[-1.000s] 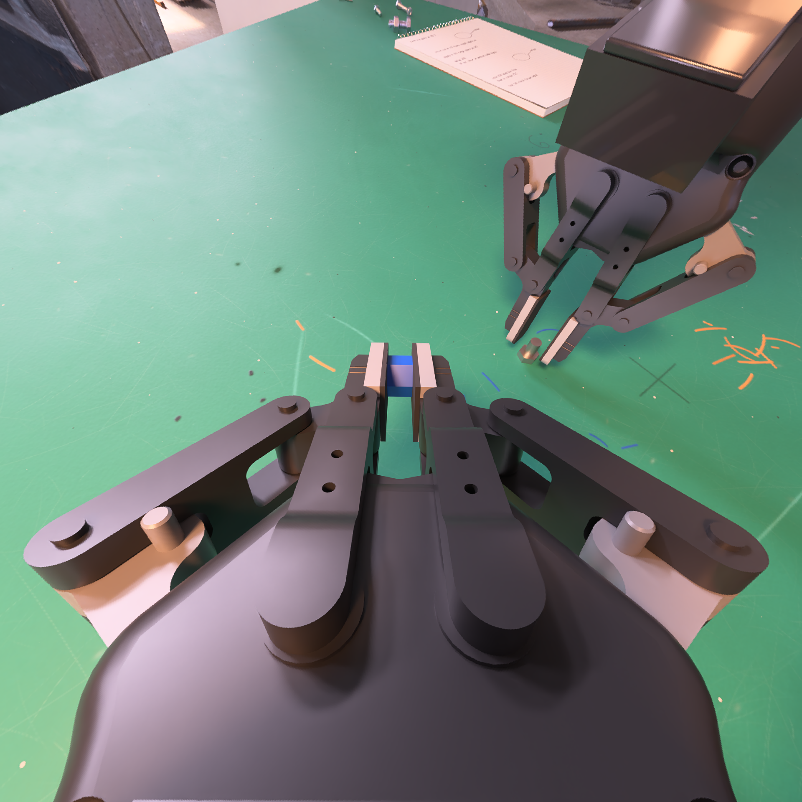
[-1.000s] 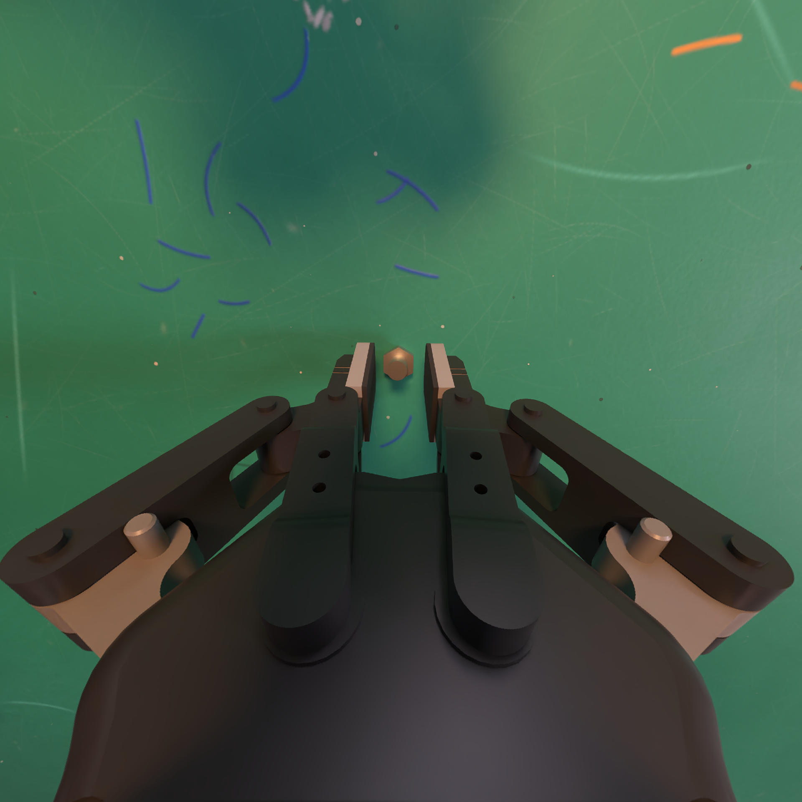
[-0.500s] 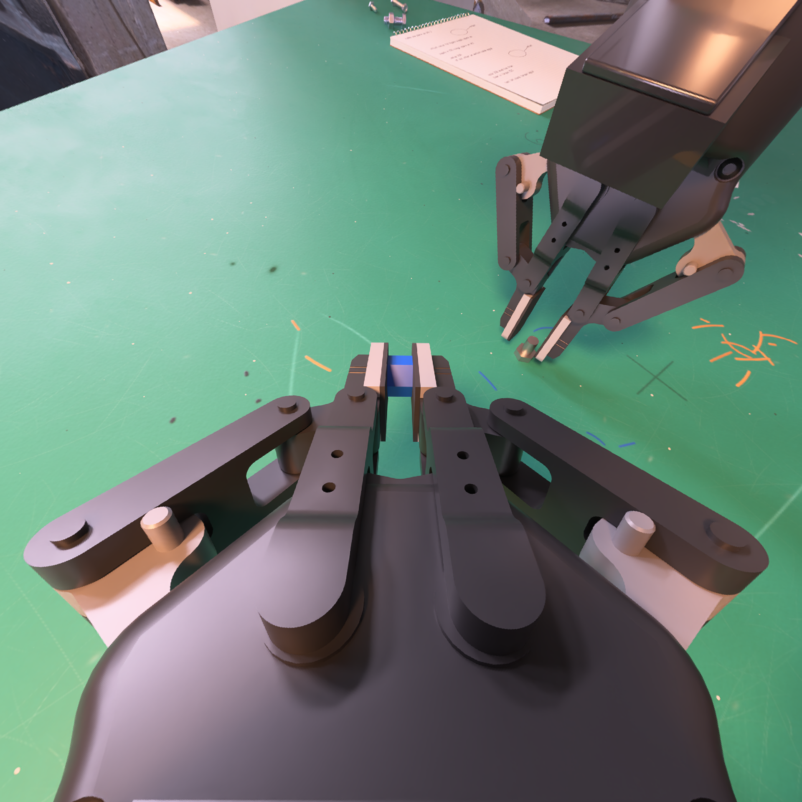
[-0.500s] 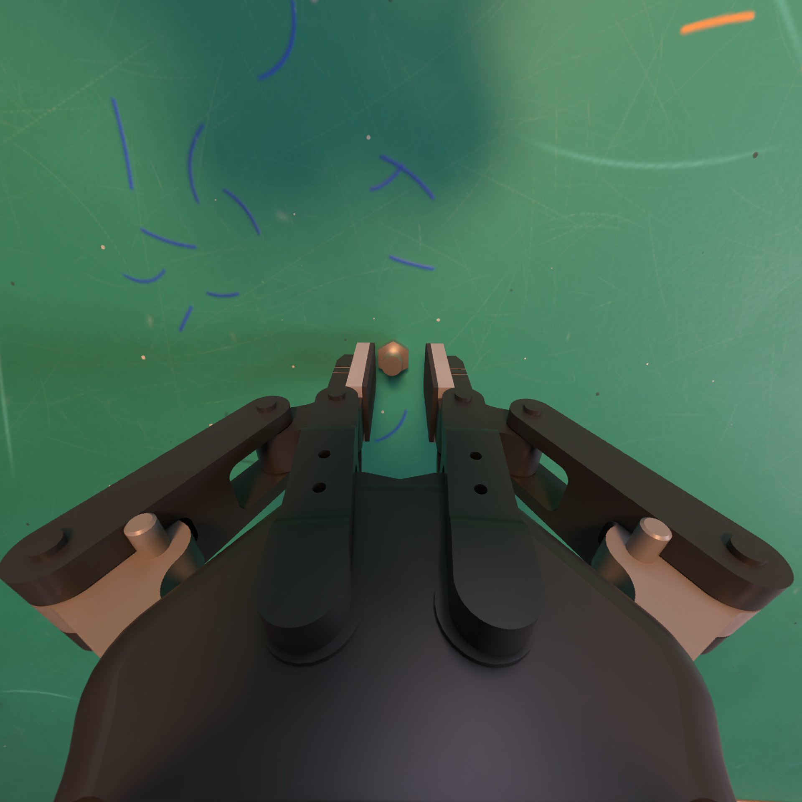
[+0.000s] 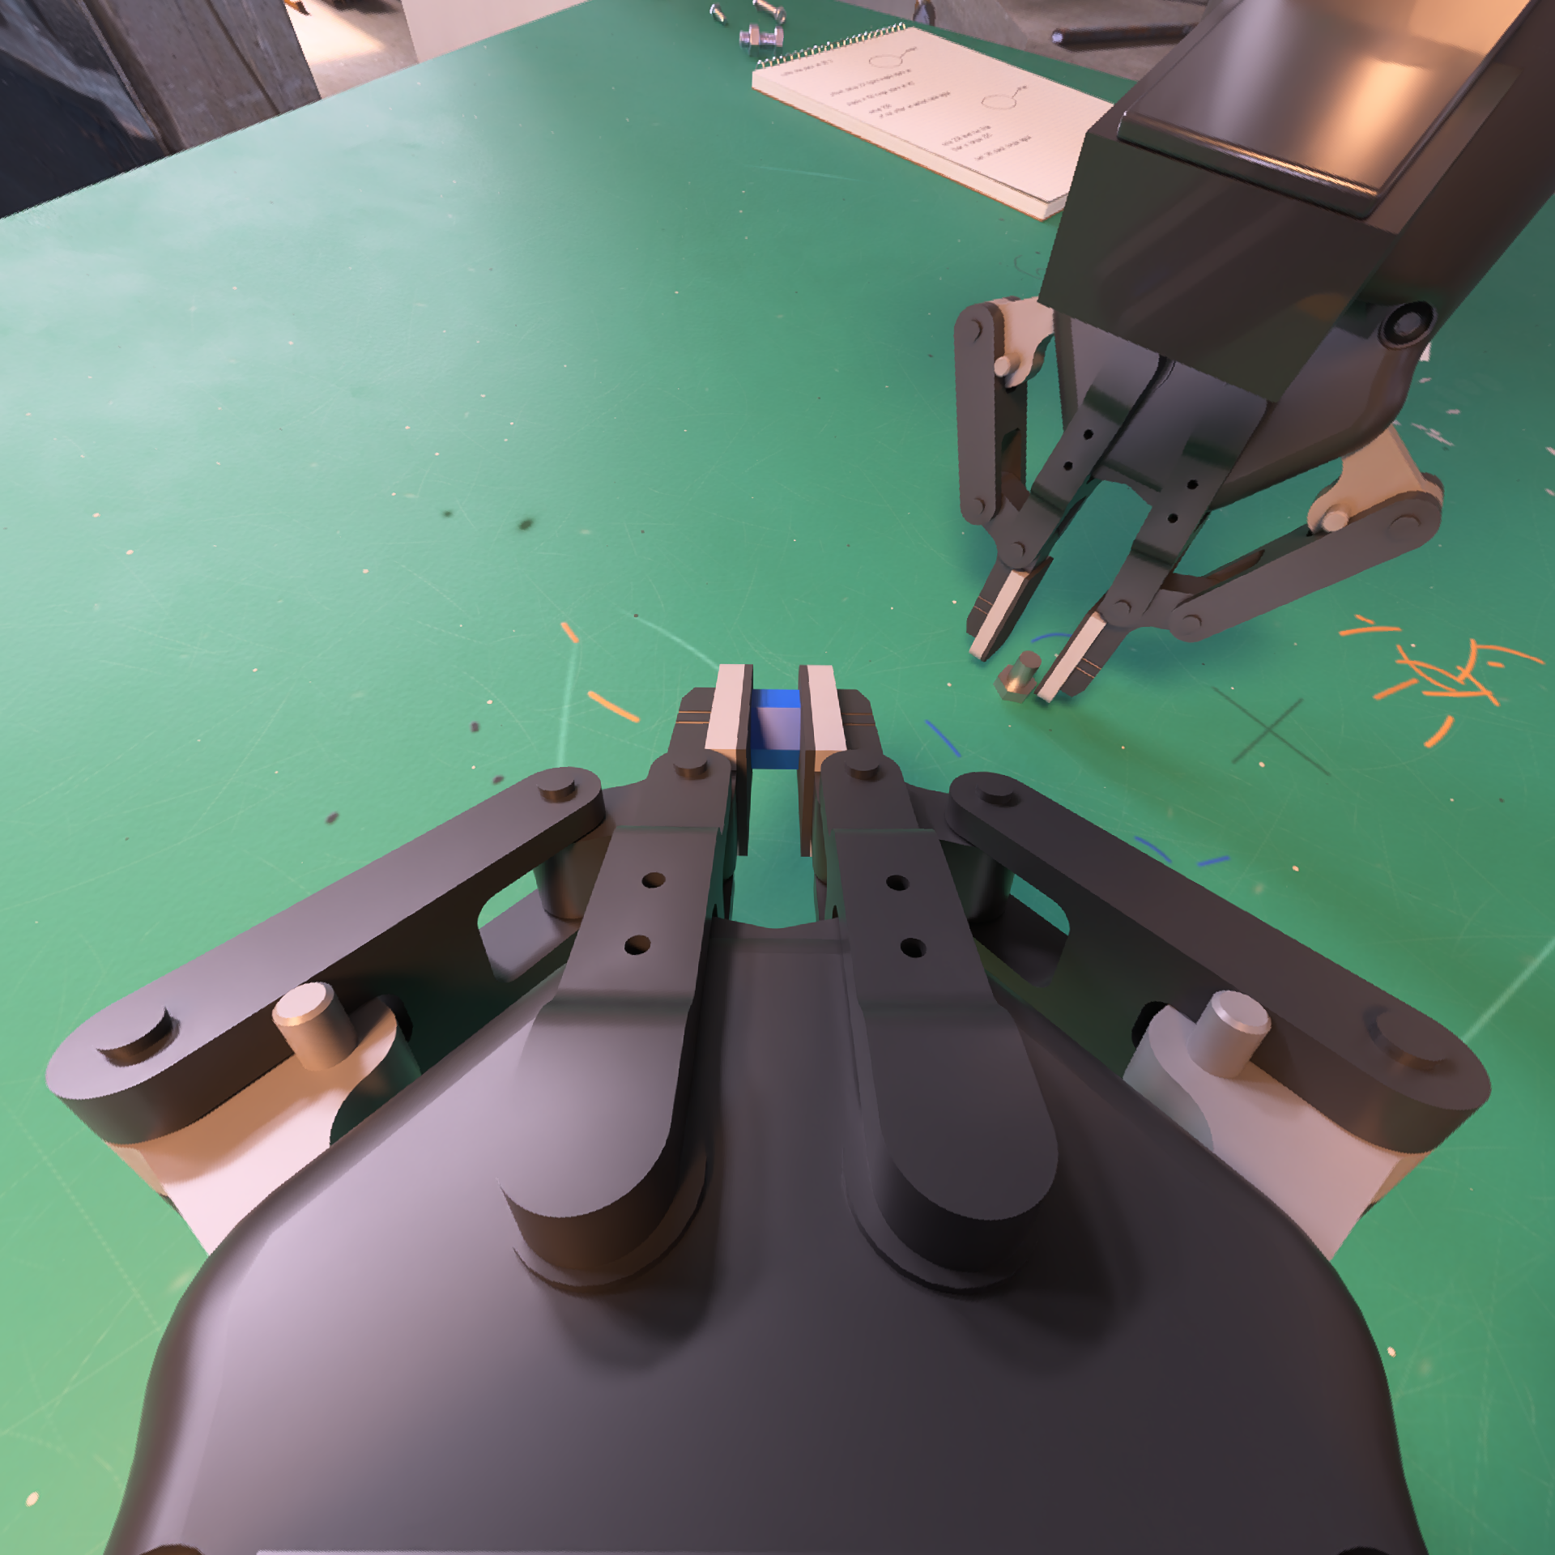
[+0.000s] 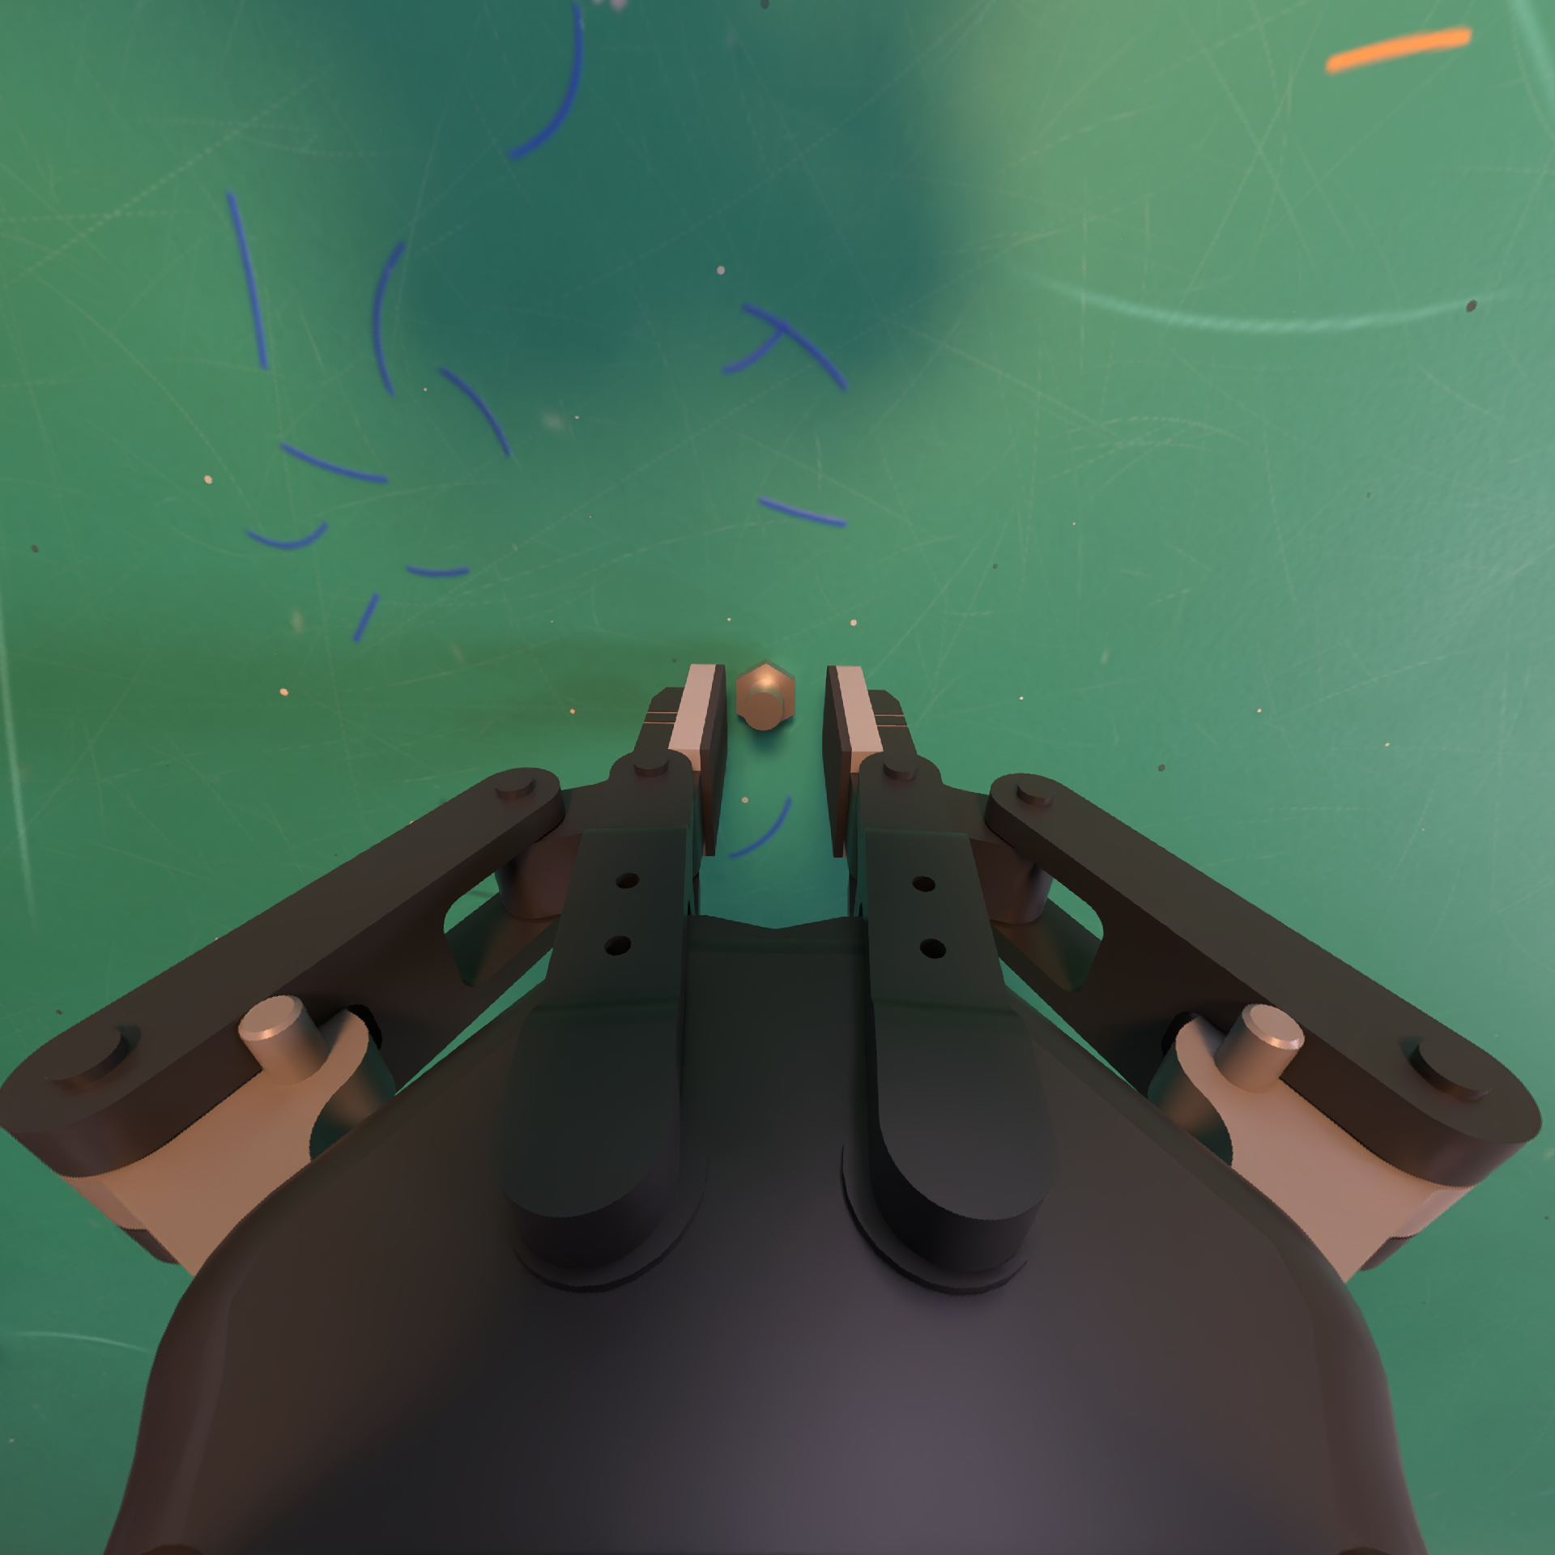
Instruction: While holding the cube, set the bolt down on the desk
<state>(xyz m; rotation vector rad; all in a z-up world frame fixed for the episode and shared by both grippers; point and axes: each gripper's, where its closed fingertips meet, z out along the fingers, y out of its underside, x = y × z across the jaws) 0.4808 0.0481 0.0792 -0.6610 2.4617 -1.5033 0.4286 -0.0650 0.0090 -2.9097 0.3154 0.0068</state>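
Observation:
My left gripper (image 5: 774, 698) is shut on a small blue cube (image 5: 774, 725) and holds it just above the green desk (image 5: 421, 337). My right gripper (image 6: 774, 675) is open a little, tips down at the desk. A small metal bolt (image 6: 766, 697) stands on its hex head on the desk between the fingertips, with a gap on each side. In the left wrist view the right gripper (image 5: 1021, 655) stands to the right of the cube, and the bolt (image 5: 1016, 676) sits between its tips.
A spiral notepad (image 5: 934, 109) lies at the far right of the desk, with loose bolts and nuts (image 5: 761, 34) beside it near the far edge. Orange scribbles (image 5: 1447, 673) and blue pen marks (image 6: 337, 463) are on the desk surface.
The right gripper has shifted slightly left around the bolt, its fingers the same width apart. The bolt stays on the desk. The left gripper keeps the cube and has barely moved.

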